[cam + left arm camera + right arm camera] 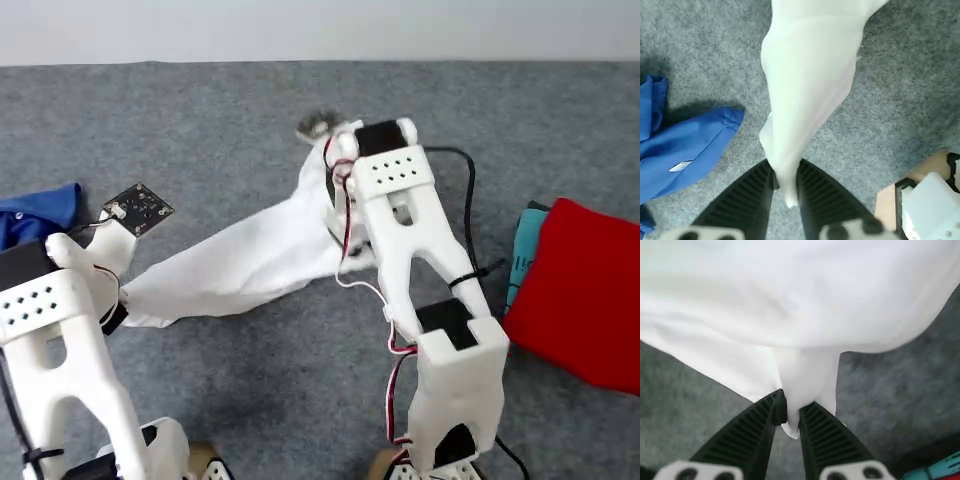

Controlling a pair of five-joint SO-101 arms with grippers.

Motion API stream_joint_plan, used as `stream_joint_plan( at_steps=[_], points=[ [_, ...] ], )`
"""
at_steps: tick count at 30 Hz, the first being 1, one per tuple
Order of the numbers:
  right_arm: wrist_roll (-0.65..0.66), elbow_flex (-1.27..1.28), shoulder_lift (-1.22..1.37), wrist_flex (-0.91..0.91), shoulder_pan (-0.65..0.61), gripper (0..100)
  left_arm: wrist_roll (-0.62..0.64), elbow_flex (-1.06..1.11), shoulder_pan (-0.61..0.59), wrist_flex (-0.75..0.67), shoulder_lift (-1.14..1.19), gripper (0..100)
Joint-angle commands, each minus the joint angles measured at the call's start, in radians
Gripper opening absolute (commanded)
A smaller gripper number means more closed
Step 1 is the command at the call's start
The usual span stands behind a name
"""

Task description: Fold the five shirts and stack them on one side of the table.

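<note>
Left gripper (786, 172) is clamped tight on one end of the white shirt (810, 75). I see a pinch of cloth squeezed between its two black fingers (752, 192). My right gripper (792, 407) is clamped on the other end of the white shirt the same way, with a bunch of cloth stuck in its bite.

So the white shirt (240, 260) is stretched out between my two arms over the gray table (200, 110). It looks long and twisted, not flat. I cannot tell if its low edge is touching the table.

A blue shirt (40, 215) lies in a heap just beside the end of the white shirt that my left gripper holds. A red shirt (580, 300) lies folded on top of a teal shirt (525, 250), well apart from the white shirt, past the end that my right gripper holds.

I think I am at the spreading step for the white shirt, before any fold. Next I need to let go of the white shirt with my right gripper, then grip it again nearer the middle. My left gripper must keep still and hold on, or the cloth may slip out or bunch up.
</note>
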Motion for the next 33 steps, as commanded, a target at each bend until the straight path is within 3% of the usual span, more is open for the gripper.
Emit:
stream_joint_plan(
  at_steps=[1,5,7,13,22,33],
  points=[
    [-0.014,0.048,-0.117,0.041,0.024,8.0,0.002,-0.008,-0.003,-0.003,-0.037,0],
    [-0.064,0.092,-0.179,0.042,0.038,24.8,0.002,-0.008,-0.003,-0.003,-0.037,0],
    [-0.084,0.115,-0.206,0.042,0.036,27.5,0.002,-0.007,-0.003,-0.003,-0.037,0],
    [-0.094,0.221,-0.260,0.041,-0.002,24.8,0.002,-0.001,-0.003,-0.003,-0.037,0],
    [-0.135,0.305,-0.194,0.038,-0.183,24.3,-0.002,-0.001,-0.003,-0.009,-0.034,0],
    [-0.135,0.299,0.004,-0.038,-0.225,24.2,-0.002,-0.001,-0.003,-0.011,-0.029,0]
  ],
)
